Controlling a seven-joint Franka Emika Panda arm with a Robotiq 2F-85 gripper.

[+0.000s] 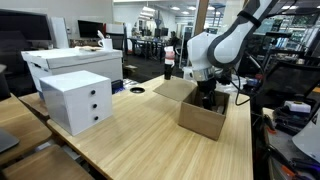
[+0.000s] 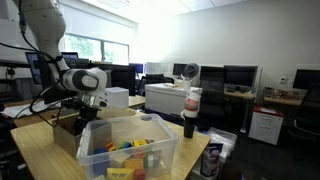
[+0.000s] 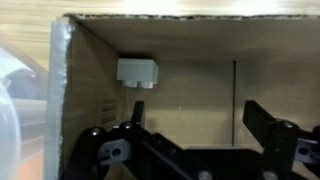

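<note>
Wooden table (image 1: pixel 140 135), one box (image 1: pixel 200 118), one block (image 3: pixel 138 72) in it, one tool (image 3: pixel 192 128)

Exterior view, table: stands off a corner of the table (image 1: pixel 150 135) at mid range, slightly above it, facing down the office; box (image 1: pixel 203 112) and arm (image 1: pixel 218 48) sit right of centre, drawers (image 1: pixel 78 100) left.
Exterior view, bin: sits low and close behind a clear bin (image 2: pixel 125 148), facing the windows; box (image 2: pixel 68 130) and arm (image 2: pixel 82 80) lie beyond it, at left.
Wrist view: very near, looks into the box (image 3: pixel 200 85); gripper (image 3: pixel 195 132) fills the bottom edge.
Shared: both exterior views hold box, arm and table; the wrist view shares the box and a bit of the table.
</note>
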